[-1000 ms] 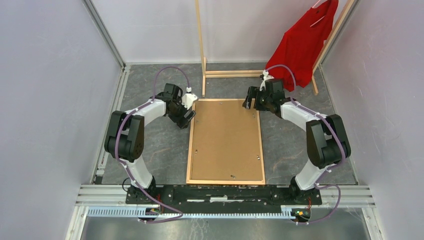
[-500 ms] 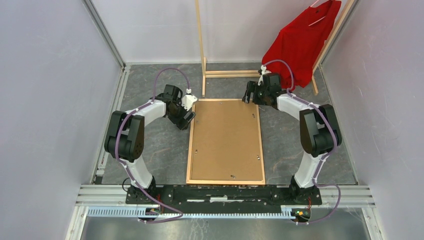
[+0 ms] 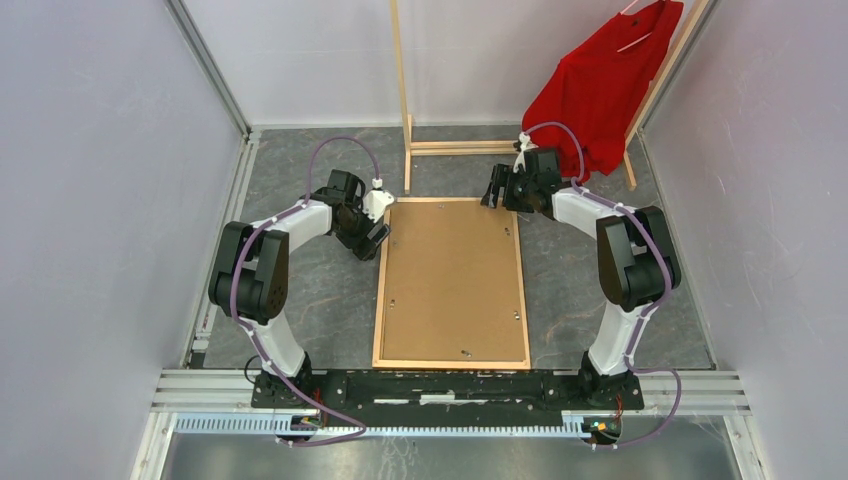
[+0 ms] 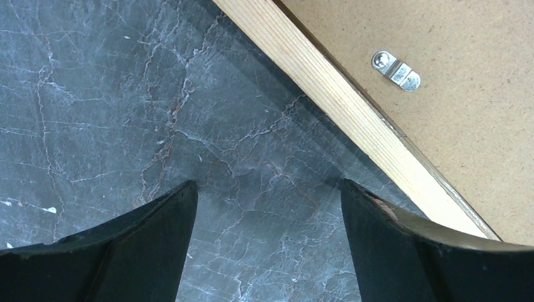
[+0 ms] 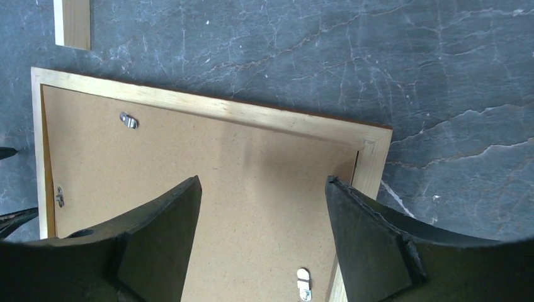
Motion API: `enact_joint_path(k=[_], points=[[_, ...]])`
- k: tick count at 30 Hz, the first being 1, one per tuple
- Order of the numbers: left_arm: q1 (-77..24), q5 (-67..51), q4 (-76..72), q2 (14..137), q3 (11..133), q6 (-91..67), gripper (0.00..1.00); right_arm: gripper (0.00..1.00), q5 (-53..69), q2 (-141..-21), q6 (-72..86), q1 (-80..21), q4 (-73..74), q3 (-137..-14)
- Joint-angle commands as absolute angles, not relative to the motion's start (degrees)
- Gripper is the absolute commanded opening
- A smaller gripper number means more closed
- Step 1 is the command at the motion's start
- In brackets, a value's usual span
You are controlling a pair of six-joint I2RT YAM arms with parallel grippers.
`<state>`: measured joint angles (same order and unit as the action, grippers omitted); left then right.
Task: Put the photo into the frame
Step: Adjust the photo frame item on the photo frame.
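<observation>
Frame (image 3: 380, 300): back up, brown panel (image 3: 452, 280) inside.
Your left gripper (image 4: 266, 189): spread wide, empty, beside frame's far-left corner.
Your right gripper (image 5: 263, 182): spread wide, empty, above frame's far-right corner.

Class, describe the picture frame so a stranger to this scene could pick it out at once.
On the grey marbled table, look between the left arm and the right arm, nearer than the pale clothes rack. The frame lies flat there, back up, around a brown backing panel. Unlike the rack's upright bars, its thin wooden strips form a closed rectangle.
</observation>
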<state>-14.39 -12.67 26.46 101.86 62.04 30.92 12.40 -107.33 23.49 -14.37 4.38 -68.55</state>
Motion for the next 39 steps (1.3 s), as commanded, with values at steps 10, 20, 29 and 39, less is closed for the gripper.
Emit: enact_joint_path(k=[10, 20, 29, 39], points=[[-14.29, -13.39, 25.55, 101.64, 61.11, 30.72, 0.89, 0.8, 9.65, -99.44, 22.86, -13.76, 5.43, -65.05], [-13.62, -14.67, 26.48, 101.15, 59.01, 31.69, 0.89, 0.78, 12.66, -85.19, 26.26, -13.82, 3.28, -46.99], [-13.71, -17.28, 26.83, 101.88, 58.75, 30.2, 0.89, 0.76, 15.68, -81.92, 27.63, -15.71, 2.47, -40.4], [-13.8, -17.47, 25.94, 103.39, 58.14, 29.89, 0.88, 0.74, 15.93, -80.76, 28.15, -16.95, 1.9, -37.9]])
